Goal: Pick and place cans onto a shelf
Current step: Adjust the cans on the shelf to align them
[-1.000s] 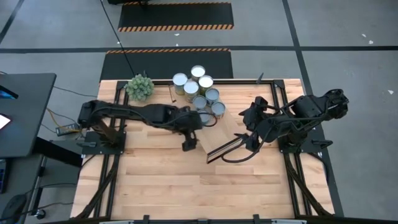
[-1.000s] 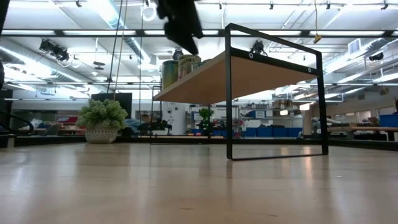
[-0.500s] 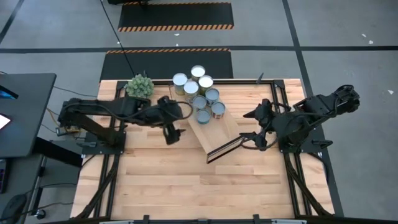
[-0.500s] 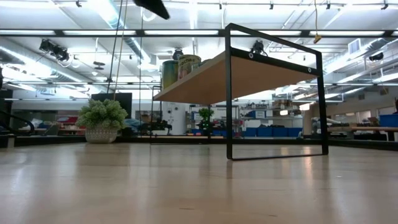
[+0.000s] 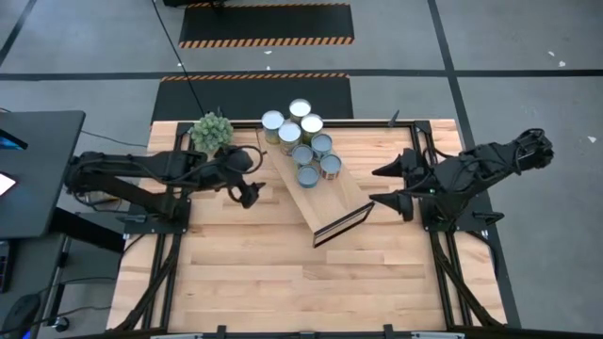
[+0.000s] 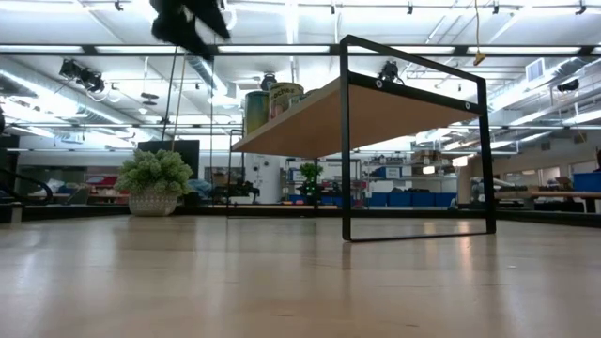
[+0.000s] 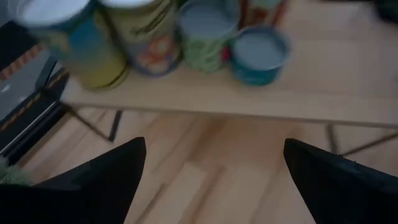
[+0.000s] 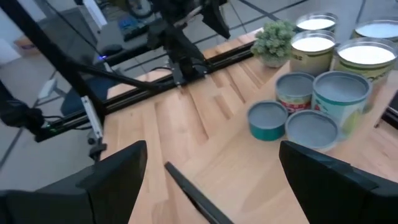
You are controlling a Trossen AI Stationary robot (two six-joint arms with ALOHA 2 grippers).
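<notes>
The shelf (image 5: 339,198), a light-wood plank with a dark frame at its near end, lies slantwise across the table's middle and stands raised on that frame in the low view (image 6: 376,103). Several cans (image 5: 307,175) with silvery tops stand upright on its far end, and also show in the left wrist view (image 7: 258,53) and the right wrist view (image 8: 311,124). My left gripper (image 5: 247,193) is open and empty, left of the shelf, its fingers wide apart (image 7: 214,146). My right gripper (image 5: 388,186) is open and empty, right of the shelf (image 8: 212,149).
A green spiky plant ball in a pot (image 5: 212,132) stands at the table's far left, beside the cans (image 6: 153,183). Dark rails run along the table's left and right sides. Bare wooden tabletop (image 5: 311,282) lies in front of the shelf.
My left gripper has drawn back from the shelf's near side toward the table's left edge. My right gripper has barely shifted and is still beside the shelf's frame end. The shelf and cans have stayed in place.
</notes>
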